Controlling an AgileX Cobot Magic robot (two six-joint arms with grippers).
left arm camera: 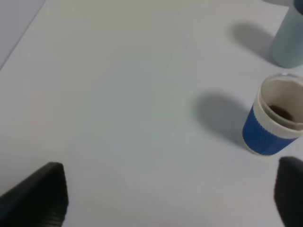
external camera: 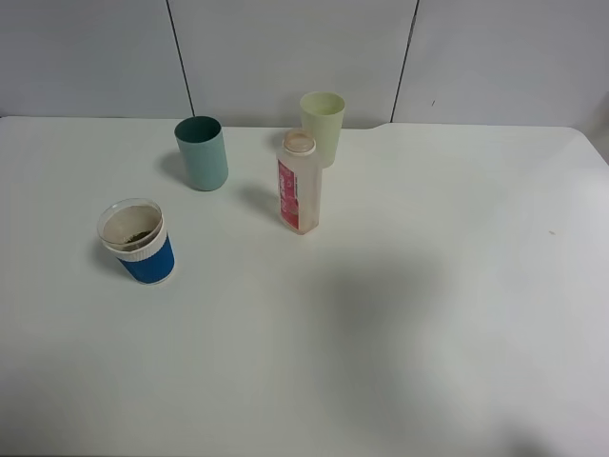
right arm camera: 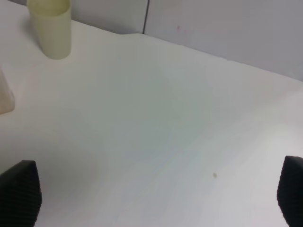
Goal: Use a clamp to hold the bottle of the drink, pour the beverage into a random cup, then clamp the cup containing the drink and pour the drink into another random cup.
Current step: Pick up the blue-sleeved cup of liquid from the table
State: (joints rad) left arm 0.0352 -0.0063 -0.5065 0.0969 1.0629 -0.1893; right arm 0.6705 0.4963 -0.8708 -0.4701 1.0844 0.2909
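Upper middle of the overhead frame, the bottle (external camera: 299, 183) is covering the green cup's (external camera: 324, 114) lower left. Wrist-view edges are cropping the teal cup (left arm camera: 289, 42) and what is probably the bottle (right arm camera: 4, 94).

Table (external camera: 428, 333): four items on it, all upright, all in the left and middle part. Bottle (external camera: 299, 183) near centre. Cup with the drink (external camera: 137, 241) front-left, well apart from the bottle, furthest forward of the four; drink (external camera: 138, 235) lies in its bottom. Second cup (external camera: 202, 152) behind that one and to its right, left of the bottle. Third cup (external camera: 323, 126) just behind the bottle, slightly right, not touching it, nearest the wall (external camera: 285, 48).
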